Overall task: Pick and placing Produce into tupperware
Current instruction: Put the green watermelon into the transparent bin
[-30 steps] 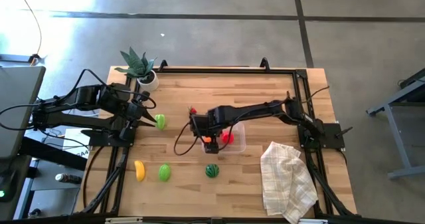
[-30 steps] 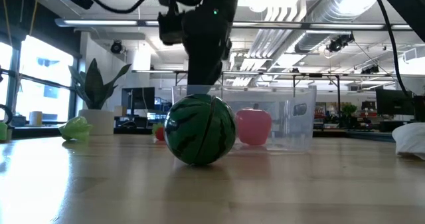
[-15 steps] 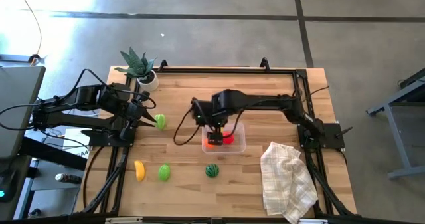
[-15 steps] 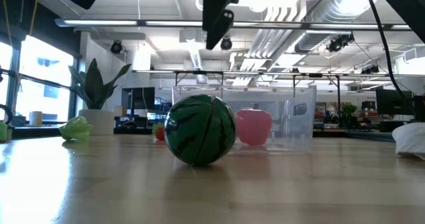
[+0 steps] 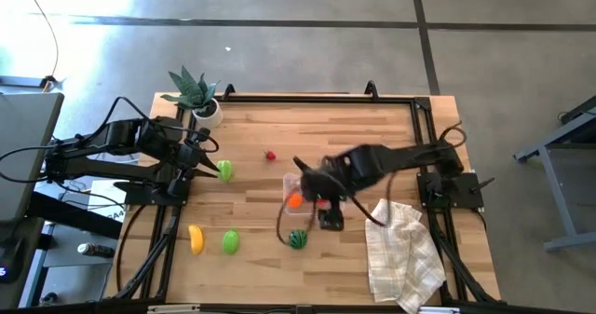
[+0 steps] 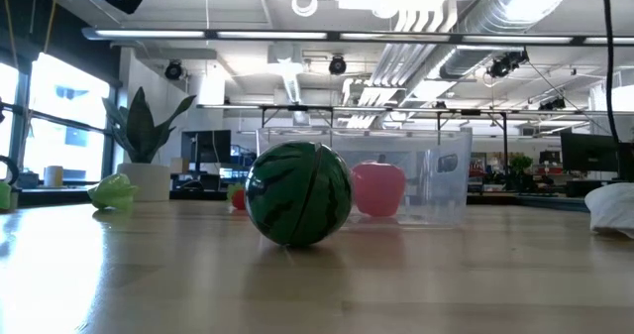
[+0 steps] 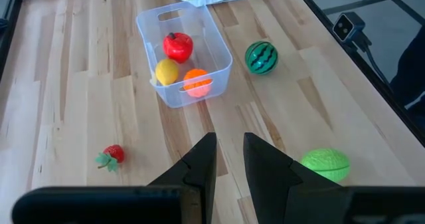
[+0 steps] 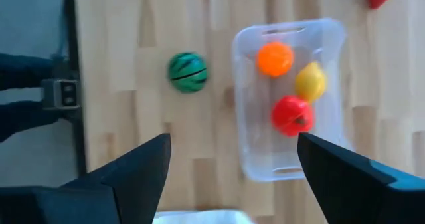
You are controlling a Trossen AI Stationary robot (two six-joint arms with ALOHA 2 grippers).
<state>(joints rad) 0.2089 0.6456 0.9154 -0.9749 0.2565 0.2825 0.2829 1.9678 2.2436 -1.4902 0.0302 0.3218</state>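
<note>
Tupperware (image 7: 184, 56) sits mid-worktop (image 5: 372, 137) and now holds three pieces: orange (image 7: 197, 82), lemon (image 7: 166, 71), red apple (image 7: 178, 46). Orange is the new one: a second ago the right tool (image 5: 326, 219) was down at the tub's rim with it; now it's up and clear, fingers wide apart, nothing in them, swinging toward the checked cloth (image 5: 402, 249) side of the tub. So that drop looks done. Still outside: watermelon (image 5: 297, 238) just beside the tub, strawberry (image 5: 271, 154) on the tub's plant-ward side, banana (image 5: 196, 238) and a green piece (image 5: 230, 242) well off. Left tool (image 5: 207, 168) parked unchanged, fingers nearly together, empty, another green piece (image 5: 225, 170) just beside it. Watermelon looks like the closest next pick.
</note>
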